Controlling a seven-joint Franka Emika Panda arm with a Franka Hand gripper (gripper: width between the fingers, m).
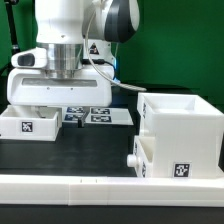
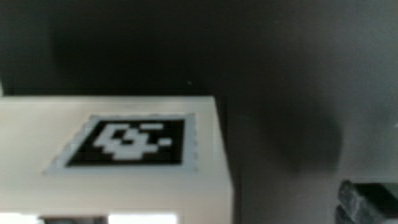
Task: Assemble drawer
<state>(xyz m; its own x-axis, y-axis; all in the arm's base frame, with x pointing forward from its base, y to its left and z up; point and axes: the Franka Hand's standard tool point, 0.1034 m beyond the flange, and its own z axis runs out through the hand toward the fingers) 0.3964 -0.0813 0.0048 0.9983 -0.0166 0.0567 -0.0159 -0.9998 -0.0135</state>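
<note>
So here's how our table (image 1: 90,150) looked at that point. The biggest thing in shot was the white arm (image 1: 70,30), which came down over the tabletop's corner on the exterior view's left, away from the walled edge. Next in size was the drawer casing (image 1: 185,125), a boxy hollow shell that stood upright near the edge on the exterior view's right, close to the low white wall (image 1: 80,186) that lined the front edge. It had a square tag (image 1: 181,170) low on the face toward that wall.

The marker board (image 1: 95,115) lay flat around the middle, toward the back edge, between the arm and the casing. The loose tray (image 1: 25,122) sat on the table by the edge on the exterior view's left, well apart from the casing.

The second tray (image 1: 150,152) poked out of the casing's side, and its knob (image 1: 133,160) pointed toward the exterior view's left.

The gripper (image 1: 60,98) hung just above and behind the loose tray. We could see the fingers in both views, set wide apart, so we could tell it was released. The wrist view also gave us a blurry white face with a tag (image 2: 128,142) on it, and we couldn't say which part that was.
</note>
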